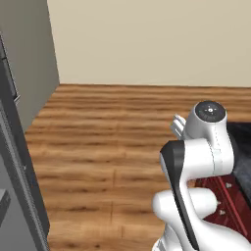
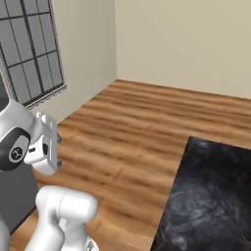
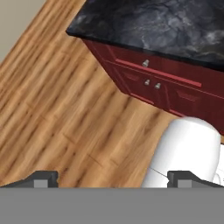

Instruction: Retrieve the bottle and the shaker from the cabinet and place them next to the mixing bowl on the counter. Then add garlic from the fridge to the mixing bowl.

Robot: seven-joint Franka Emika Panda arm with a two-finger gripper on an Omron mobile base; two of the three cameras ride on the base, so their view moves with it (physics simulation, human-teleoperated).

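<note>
My gripper (image 3: 113, 178) is open, its two dark fingertips (image 3: 43, 177) set far apart with nothing between them. It looks down at the wooden floor beside a dark marble counter (image 3: 166, 22). The counter rests on a red base cabinet (image 3: 170, 85) with small metal knobs and shut drawers. The arm is folded close above the base, and the hand (image 2: 48, 142) hangs over the floor. The stretch of counter top (image 2: 211, 196) in sight is bare.
A tall grey unit (image 1: 19, 162) stands close on the left, with the beige wall behind it. A gridded window (image 2: 32, 49) sits on the left wall. Wooden floor (image 1: 108, 132) runs to the beige back wall.
</note>
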